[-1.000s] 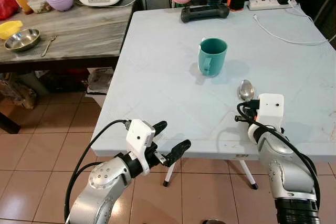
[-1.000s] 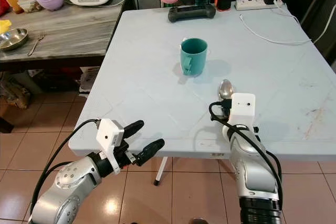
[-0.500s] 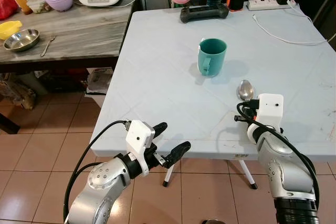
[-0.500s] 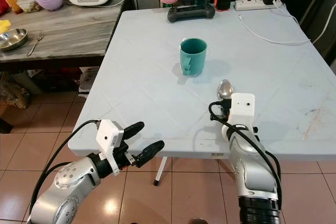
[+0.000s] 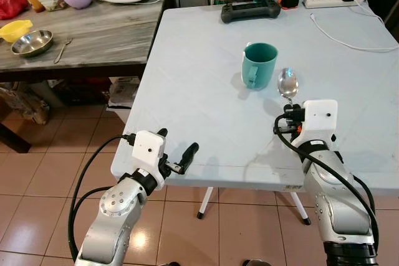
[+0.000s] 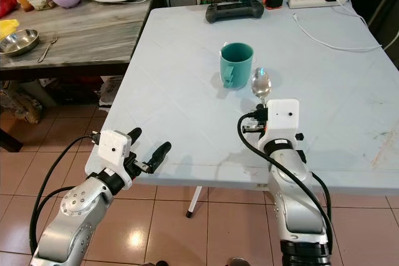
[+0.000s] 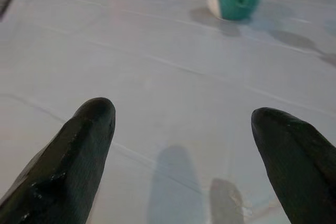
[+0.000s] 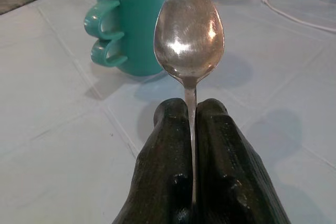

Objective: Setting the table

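Spoon (image 8: 189, 30) and mug (image 5: 259, 65) now sit much closer together than a second ago: the right gripper (image 8: 192, 111), jaws clamped tight on the spoon's handle, has carried the bowl up to just beside the teal mug, above the pale bench (image 5: 187, 79). Placement does not look near yet, by my reading. The left gripper (image 7: 184, 129) has swung inward over the bench's near edge, jaws spread wide and holding nothing. Whether the mug holds anything cannot be told. On the side bench (image 5: 106, 29), the steel bowl (image 5: 31, 42) looks bare.
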{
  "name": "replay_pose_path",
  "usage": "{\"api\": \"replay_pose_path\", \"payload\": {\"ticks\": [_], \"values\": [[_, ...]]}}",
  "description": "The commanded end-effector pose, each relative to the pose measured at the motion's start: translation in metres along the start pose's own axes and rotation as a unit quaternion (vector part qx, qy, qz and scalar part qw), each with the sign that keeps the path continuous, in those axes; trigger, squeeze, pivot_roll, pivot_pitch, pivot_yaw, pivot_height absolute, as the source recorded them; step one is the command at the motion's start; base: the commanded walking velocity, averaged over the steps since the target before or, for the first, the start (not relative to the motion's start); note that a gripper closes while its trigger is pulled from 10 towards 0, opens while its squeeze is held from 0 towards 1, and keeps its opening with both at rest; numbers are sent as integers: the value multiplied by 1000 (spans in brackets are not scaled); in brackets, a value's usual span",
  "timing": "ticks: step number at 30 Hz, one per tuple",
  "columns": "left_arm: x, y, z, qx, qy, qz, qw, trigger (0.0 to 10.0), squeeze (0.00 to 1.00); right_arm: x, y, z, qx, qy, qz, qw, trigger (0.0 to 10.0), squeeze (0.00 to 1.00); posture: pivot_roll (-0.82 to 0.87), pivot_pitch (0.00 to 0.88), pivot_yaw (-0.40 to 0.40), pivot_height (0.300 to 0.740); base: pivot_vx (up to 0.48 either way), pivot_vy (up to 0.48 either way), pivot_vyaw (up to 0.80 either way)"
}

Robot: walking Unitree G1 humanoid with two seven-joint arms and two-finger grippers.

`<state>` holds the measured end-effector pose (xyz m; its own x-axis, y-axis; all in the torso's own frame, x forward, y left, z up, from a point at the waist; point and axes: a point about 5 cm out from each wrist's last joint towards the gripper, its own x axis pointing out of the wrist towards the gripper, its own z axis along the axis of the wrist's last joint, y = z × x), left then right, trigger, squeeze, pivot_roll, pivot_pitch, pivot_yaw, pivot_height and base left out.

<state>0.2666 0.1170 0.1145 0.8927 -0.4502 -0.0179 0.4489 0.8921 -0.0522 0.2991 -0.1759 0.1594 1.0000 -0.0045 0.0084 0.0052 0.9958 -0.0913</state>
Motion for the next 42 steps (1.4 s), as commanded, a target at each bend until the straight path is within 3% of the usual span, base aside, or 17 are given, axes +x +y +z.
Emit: {"api": "replay_pose_path", "payload": {"ticks": [1, 2, 12, 42], "values": [[-2, 7, -1, 9, 1, 19, 1000, 10000, 0, -1, 3, 4, 1, -12, 1, 1000, 4627, 0, -145, 113, 125, 740, 0, 0, 0], [-1, 7, -1, 5, 0, 23, 1000, 10000, 0, -1, 3, 3, 3, -12, 0, 1000, 10000, 0, -145, 112, 125, 740, 0, 0, 0], [3, 8, -1, -1, -2, 25, 1000, 10000, 0, -2, 7, 1, 4, -14, 0, 1000, 10000, 0, -147, 106, 122, 740, 0, 87, 0], [6, 7, -3, -5, 4, 7, 1000, 10000, 0, -2, 5, 2, -5, -23, -13, 1000, 10000, 0, -167, 114, 137, 740, 0, 394, 0]]}}
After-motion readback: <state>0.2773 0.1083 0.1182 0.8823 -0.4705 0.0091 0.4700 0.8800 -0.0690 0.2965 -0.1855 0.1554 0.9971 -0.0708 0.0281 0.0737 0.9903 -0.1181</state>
